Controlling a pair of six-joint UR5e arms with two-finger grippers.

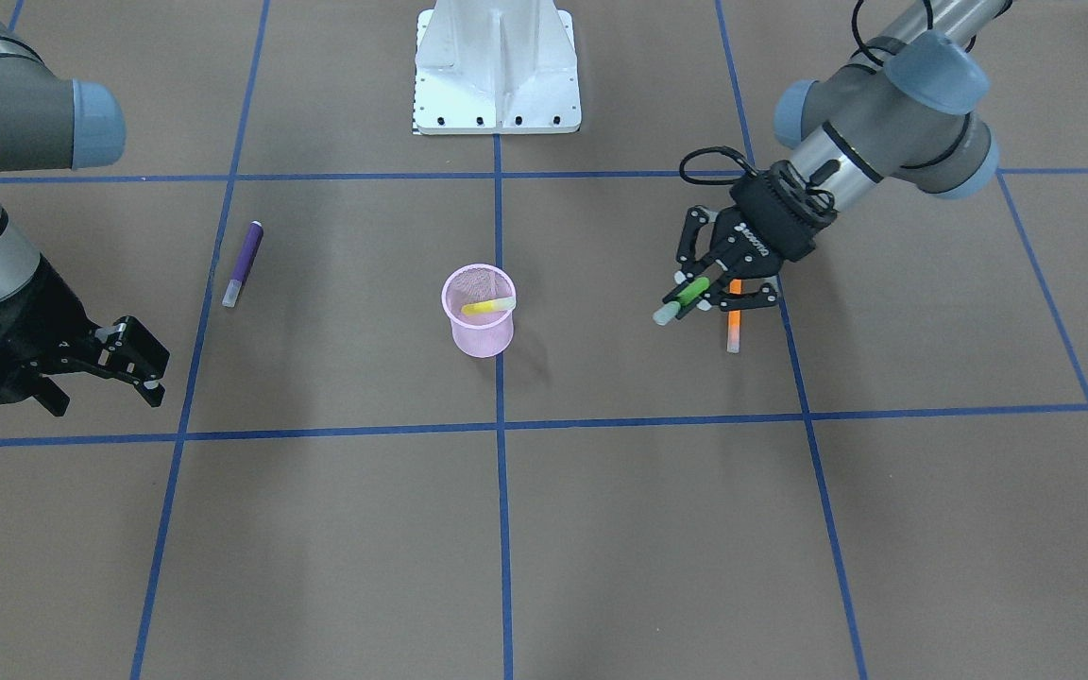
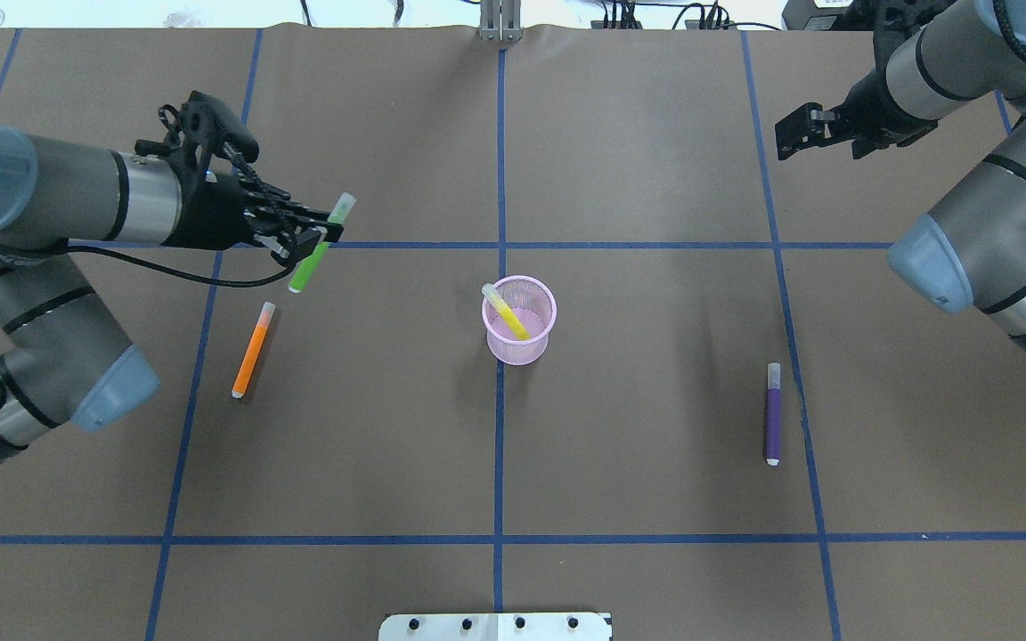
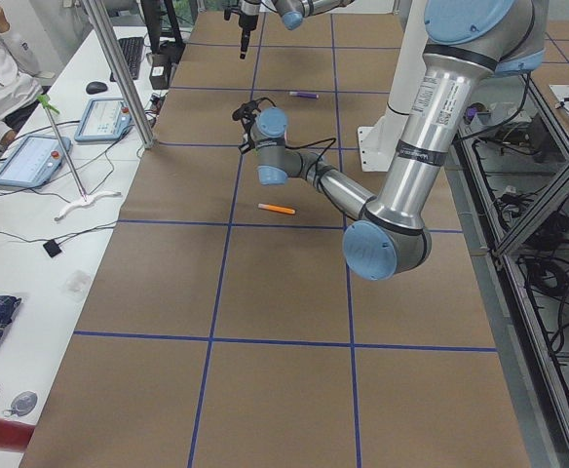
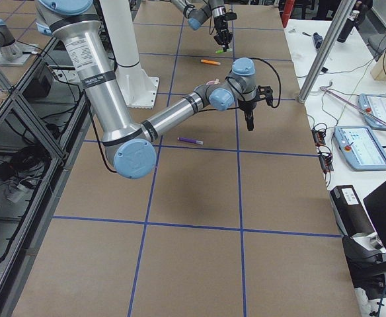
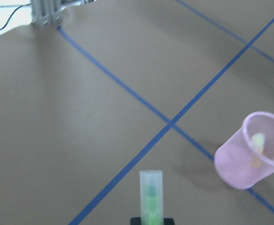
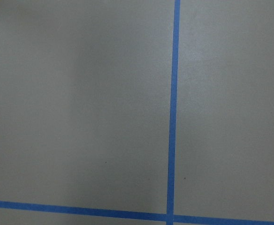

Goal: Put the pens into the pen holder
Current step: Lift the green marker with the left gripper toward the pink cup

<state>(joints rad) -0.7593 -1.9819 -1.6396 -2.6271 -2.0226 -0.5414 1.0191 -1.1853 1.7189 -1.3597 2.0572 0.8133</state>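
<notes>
The left gripper (image 2: 313,239) is closed across the middle of the green pen (image 2: 308,271). The pale cap end sticks out past the fingers on the far side, and the green body slants back toward the robot. From the side view I judge the pen to be lifted clear of the table (image 2: 655,445).

The gripper is well apart from the pen holder (image 2: 517,349), on the robot's left of it and slightly farther out. The wrist camera shows the holder ahead and off to one side, so the carry to it is not yet done.

The orange pen (image 2: 253,349) lies flat on the robot's left of the holder, near the gripper. The purple pen (image 2: 773,417) lies flat well to the robot's right of the holder. The yellow pen (image 2: 506,313) is already inside, leaning across the opening with its cap above the rim.

The right gripper (image 2: 793,133) is far from the holder on the robot's right, jaws parted and empty.

Hazards from here, as I judge them:
- The holder looks light. A tilted pen clipping the rim could tip or shift it.
- The leaning yellow pen narrows the opening. The green pen could land on it and roll out.
- Gripped at mid-length, the pen may pivot between the fingers during the carry.
- A release off-centre drops the pen outside the holder.
</notes>
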